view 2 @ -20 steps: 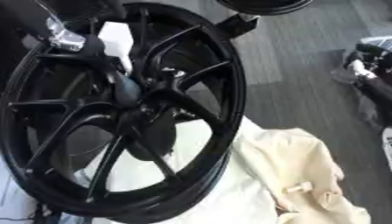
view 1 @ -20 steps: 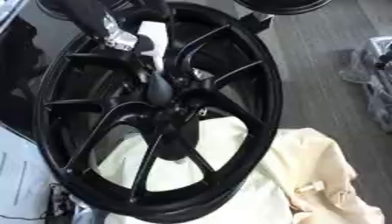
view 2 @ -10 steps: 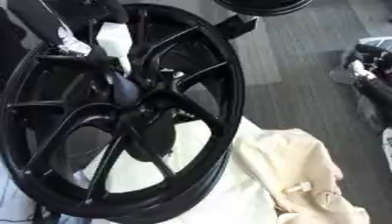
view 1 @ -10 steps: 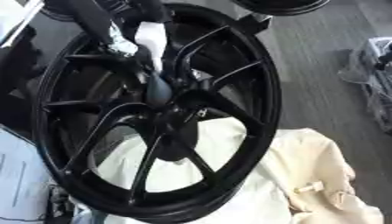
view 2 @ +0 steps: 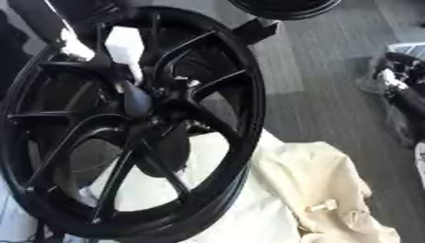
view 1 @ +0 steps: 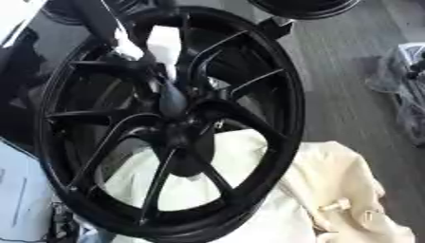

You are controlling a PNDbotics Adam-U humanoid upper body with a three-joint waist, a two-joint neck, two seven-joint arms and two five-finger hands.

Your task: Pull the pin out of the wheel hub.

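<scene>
One hand (view 1: 124, 45), the left, reaches in from the far left among the spokes of the black wheel (view 1: 274, 95); I cannot tell how its fingers are set. Just beside it, a white block (view 2: 124, 45). Hub (view 1: 179, 128) at the wheel's middle; the pin can't be made out. Cream cloth (view 1: 332, 190) lies underneath, near right.

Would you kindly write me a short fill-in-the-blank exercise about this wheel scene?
1. The wheel is coloured ____.
2. The robot's left hand reaches down to the wheel's ____.
3. Under the wheel lies a cream ____.
4. The left arm enters from the upper ____ of the view.

Missing words: black; hub; cloth; left
</scene>
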